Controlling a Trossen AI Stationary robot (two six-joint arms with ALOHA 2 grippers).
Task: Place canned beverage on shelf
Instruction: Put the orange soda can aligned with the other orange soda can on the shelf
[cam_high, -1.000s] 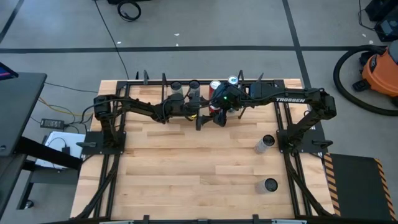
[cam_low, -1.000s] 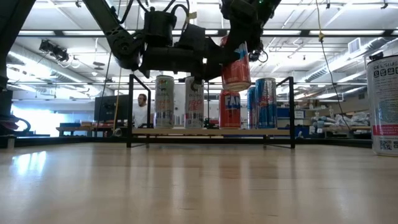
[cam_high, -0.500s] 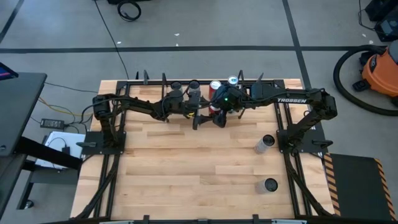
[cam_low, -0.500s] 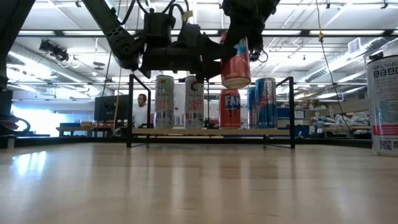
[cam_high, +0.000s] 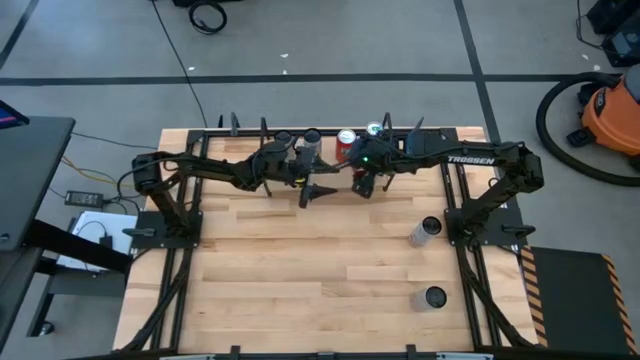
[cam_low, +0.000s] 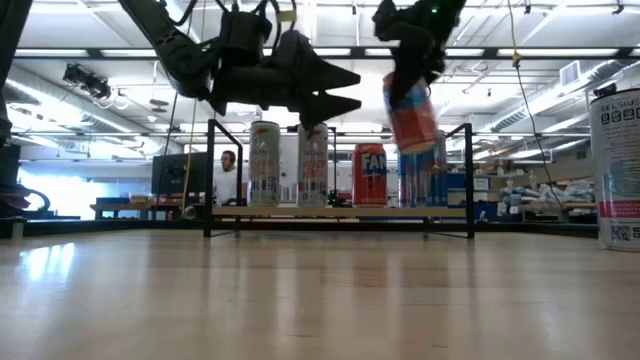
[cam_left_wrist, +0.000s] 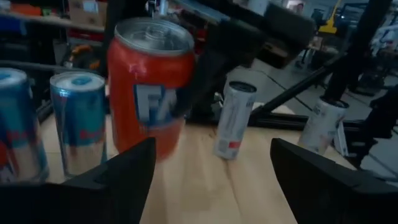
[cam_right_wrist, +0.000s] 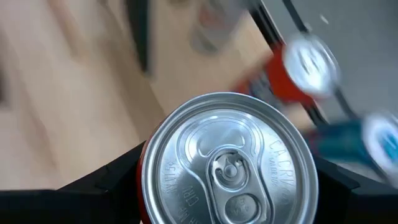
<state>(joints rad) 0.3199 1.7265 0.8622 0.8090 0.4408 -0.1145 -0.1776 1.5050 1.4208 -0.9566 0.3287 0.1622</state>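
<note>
My right gripper (cam_low: 408, 82) is shut on a red can (cam_low: 412, 118), held in the air in front of the shelf (cam_low: 340, 211). The shelf stands at the table's far edge (cam_high: 235, 125) and bears two silver cans (cam_low: 264, 165), a red can (cam_low: 370, 175) and blue cans (cam_low: 428, 170). My left gripper (cam_low: 352, 90) is open and empty, in the air to the left of the held can, with its fingers pointing at the can. The left wrist view shows the held can (cam_left_wrist: 149, 93) ahead of its spread fingers (cam_left_wrist: 124, 174). My right gripper pinches the red can between its two fingers, on opposite sides of the upper wall (cam_right_wrist: 146, 171) just under the rim. The fingers come from above and point down. The can hangs below them, tilted, top up (cam_right_wrist: 227, 162), clear of table and shelf.
Two loose cans are on the table's right part, one (cam_high: 425, 230) near the right arm's base and one (cam_high: 435, 297) nearer the front; one shows large in the low view (cam_low: 620, 165). A person (cam_low: 228, 170) stands in the room far behind the shelf.
My left gripper has drawn back toward the table's left edge and now stands clear of the red can. My right gripper has carried the can toward the table's right edge, and the can has tipped from nearly upright to tilted.
</note>
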